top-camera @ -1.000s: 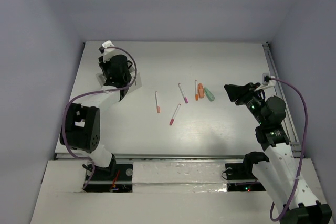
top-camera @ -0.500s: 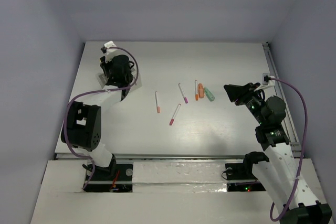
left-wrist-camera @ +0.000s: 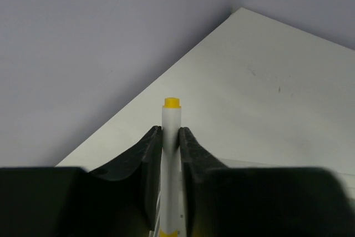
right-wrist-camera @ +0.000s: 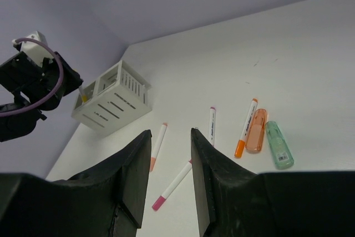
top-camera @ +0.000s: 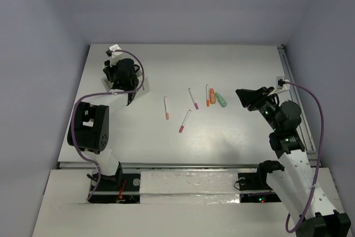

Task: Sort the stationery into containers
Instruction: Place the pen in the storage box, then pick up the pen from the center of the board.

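We are seeing the white table (top-camera: 233,131) carrying the organiser box (right-wrist-camera: 111,101) at its far left. Above it, the left gripper (left-wrist-camera: 170,132) is clenching a yellow-ended pen (left-wrist-camera: 171,116). The right gripper (right-wrist-camera: 169,137) is hanging released and empty, right of the loose pens (right-wrist-camera: 157,147) and two markers (right-wrist-camera: 255,131).

White table (top-camera: 233,137), plain lilac walls (top-camera: 183,4)

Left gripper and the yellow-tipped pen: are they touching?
Touching. The left wrist view shows the left gripper closed on the yellow-tipped pen, its jaws pressing both sides of the barrel.
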Robot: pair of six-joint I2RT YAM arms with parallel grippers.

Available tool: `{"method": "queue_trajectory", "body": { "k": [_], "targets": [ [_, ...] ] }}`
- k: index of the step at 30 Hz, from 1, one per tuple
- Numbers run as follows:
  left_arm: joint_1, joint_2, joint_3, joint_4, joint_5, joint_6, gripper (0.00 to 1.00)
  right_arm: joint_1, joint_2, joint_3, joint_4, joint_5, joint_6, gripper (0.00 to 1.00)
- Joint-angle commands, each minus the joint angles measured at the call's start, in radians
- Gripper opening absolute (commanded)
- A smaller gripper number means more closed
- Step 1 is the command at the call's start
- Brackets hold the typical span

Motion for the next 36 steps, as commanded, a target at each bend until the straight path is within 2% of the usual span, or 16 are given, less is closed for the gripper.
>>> {"method": "queue_trajectory", "body": {
  "k": [1,4,7,11,13,15,16,18,19,20,21,26,28,30,33,36],
  "targets": [
    [0.001,-0.048,-0.002,0.045,-0.016,-0.013,0.18,-0.002,-0.016,-0.008,0.049,-0.017,0.003,0.40],
    [-0.012,-0.085,-0.018,0.040,-0.016,-0.017,0.40,-0.002,-0.016,-0.005,0.048,-0.022,0.001,0.40],
    [-0.039,-0.128,-0.022,0.028,-0.027,-0.019,0.52,-0.002,-0.018,-0.007,0.049,-0.019,0.001,0.40],
    [-0.088,-0.207,-0.024,-0.013,-0.015,-0.034,0.60,-0.002,-0.013,-0.004,0.046,-0.022,0.001,0.40],
    [-0.139,-0.272,-0.022,-0.038,-0.008,-0.071,0.56,-0.002,-0.016,-0.004,0.045,-0.022,0.001,0.40],
    [-0.211,-0.331,-0.015,-0.102,0.042,-0.147,0.45,-0.002,-0.019,-0.002,0.046,-0.022,0.000,0.40],
    [-0.240,-0.344,0.011,-0.139,0.051,-0.195,0.25,-0.002,-0.019,-0.002,0.045,-0.022,0.000,0.38],
    [-0.289,-0.359,0.043,-0.291,0.145,-0.296,0.06,-0.002,-0.019,-0.001,0.045,-0.027,0.000,0.28],
    [-0.341,-0.356,0.074,-0.335,0.165,-0.401,0.00,-0.002,-0.018,0.001,0.045,-0.028,-0.002,0.13],
    [-0.366,-0.352,0.083,-0.436,0.197,-0.471,0.00,-0.002,-0.011,0.001,0.043,-0.028,0.000,0.05],
    [-0.387,-0.347,0.080,-0.457,0.229,-0.522,0.00,-0.002,-0.008,0.002,0.040,-0.028,-0.005,0.00],
    [-0.489,-0.318,-0.070,-0.425,0.334,-0.738,0.00,-0.002,0.008,0.006,0.037,-0.039,-0.005,0.00],
    [-0.489,-0.261,-0.085,-0.429,0.341,-0.758,0.01,-0.002,0.012,0.009,0.037,-0.045,-0.003,0.00],
    [-0.489,-0.191,-0.073,-0.466,0.332,-0.769,0.08,-0.002,0.012,0.007,0.038,-0.047,-0.003,0.00],
    [-0.489,-0.105,-0.029,-0.503,0.331,-0.755,0.24,-0.002,0.012,0.007,0.038,-0.050,-0.005,0.00],
    [-0.489,-0.038,0.007,-0.521,0.326,-0.748,0.29,-0.002,0.018,0.006,0.040,-0.048,-0.005,0.00]
  ]
}}
